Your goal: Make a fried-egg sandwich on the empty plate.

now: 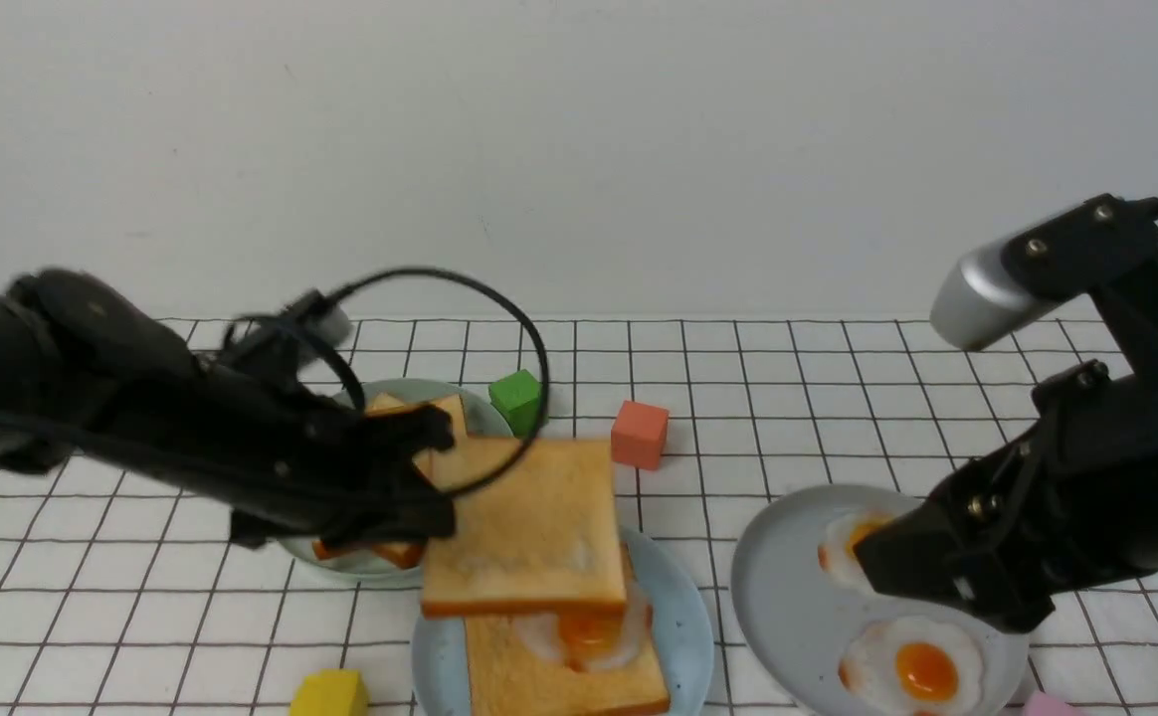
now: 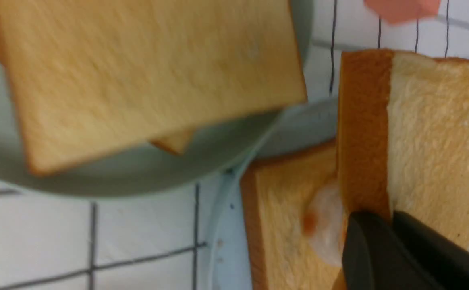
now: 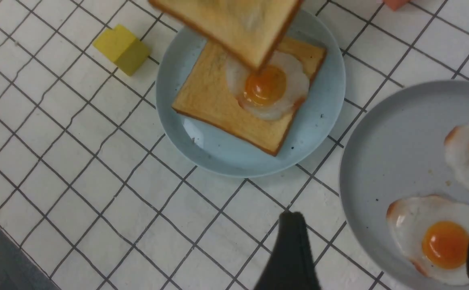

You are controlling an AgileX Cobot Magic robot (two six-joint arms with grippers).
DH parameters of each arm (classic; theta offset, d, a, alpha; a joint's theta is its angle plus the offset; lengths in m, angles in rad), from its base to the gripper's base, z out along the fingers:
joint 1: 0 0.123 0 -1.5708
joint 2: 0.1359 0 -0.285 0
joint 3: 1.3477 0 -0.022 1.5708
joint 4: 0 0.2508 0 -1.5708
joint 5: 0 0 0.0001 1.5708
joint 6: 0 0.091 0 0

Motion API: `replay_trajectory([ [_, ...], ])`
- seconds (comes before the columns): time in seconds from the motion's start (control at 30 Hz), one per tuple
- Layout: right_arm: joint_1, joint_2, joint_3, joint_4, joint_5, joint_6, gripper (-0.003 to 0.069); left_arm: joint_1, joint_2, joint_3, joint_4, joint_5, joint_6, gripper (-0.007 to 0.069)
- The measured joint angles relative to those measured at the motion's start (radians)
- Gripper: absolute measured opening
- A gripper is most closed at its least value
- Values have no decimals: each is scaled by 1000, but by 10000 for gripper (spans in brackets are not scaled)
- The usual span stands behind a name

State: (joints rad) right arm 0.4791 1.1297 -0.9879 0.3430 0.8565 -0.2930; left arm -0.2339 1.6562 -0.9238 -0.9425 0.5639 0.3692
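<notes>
The light-blue plate sits front centre and holds a toast slice with a fried egg on top. My left gripper is shut on the edge of a second toast slice and holds it level just above the egg, shifted toward the far left. In the left wrist view the fingertips pinch the crust of that held slice. My right gripper is open and empty, hovering over the grey plate; in its wrist view an egg lies below it.
A pale green plate with a pile of plain toast stands behind my left gripper. The grey plate at the right holds two fried eggs. A green block, a salmon block and a yellow block lie around.
</notes>
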Motion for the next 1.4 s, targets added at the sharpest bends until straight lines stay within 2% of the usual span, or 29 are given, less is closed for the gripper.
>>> replay_trajectory([
  [0.13,0,0,0,-3,0,0,549,-76,22,57,-80,-98,32,6],
  [0.37,0,0,0,-14,0,0,549,-108,93,60,-103,-134,34,27],
  [0.43,0,0,0,-16,0,0,549,-108,100,60,-108,-135,33,90],
  [0.47,0,0,0,-16,0,0,549,-108,100,60,-108,-135,33,90],
  [0.53,0,0,0,-27,0,0,529,-108,99,60,-107,-135,33,202],
  [0.6,0,0,0,-32,0,0,510,-108,98,60,-106,-135,33,264],
  [0.67,0,0,0,-41,0,0,420,-108,87,60,-103,-127,33,394],
  [0.7,0,-1,0,-46,0,0,345,-108,77,60,-102,-122,33,447],
  [0.73,0,-1,0,-46,0,0,330,-108,73,60,-102,-121,33,468],
  [0.77,0,-8,0,-52,1,0,197,-108,52,60,-97,-111,33,547],
  [0.83,0,-38,0,-62,1,16,48,-108,20,60,-89,-86,33,623],
  [0.87,0,-63,0,-69,1,43,5,-108,2,60,-86,-69,33,645],
  [0.93,0,-87,0,-78,1,69,-6,-108,-19,60,-81,-46,33,657],
  [1.03,0,-188,0,-131,2,171,-10,-108,-116,60,-74,64,62,650],
  [1.17,0,-275,9,-146,6,249,-10,-108,-228,62,-80,165,138,580],
  [1.2,0,-338,35,-146,4,277,-10,-108,-298,64,-99,216,176,513],
  [1.27,0,-371,60,-146,0,281,-10,-108,-340,64,-103,239,191,467],
  [1.3,0,-420,109,-152,-13,282,-10,-108,-399,64,-99,269,195,381],
  [1.4,0,-531,251,-174,-90,286,-8,-108,-530,64,-28,350,135,190],
])
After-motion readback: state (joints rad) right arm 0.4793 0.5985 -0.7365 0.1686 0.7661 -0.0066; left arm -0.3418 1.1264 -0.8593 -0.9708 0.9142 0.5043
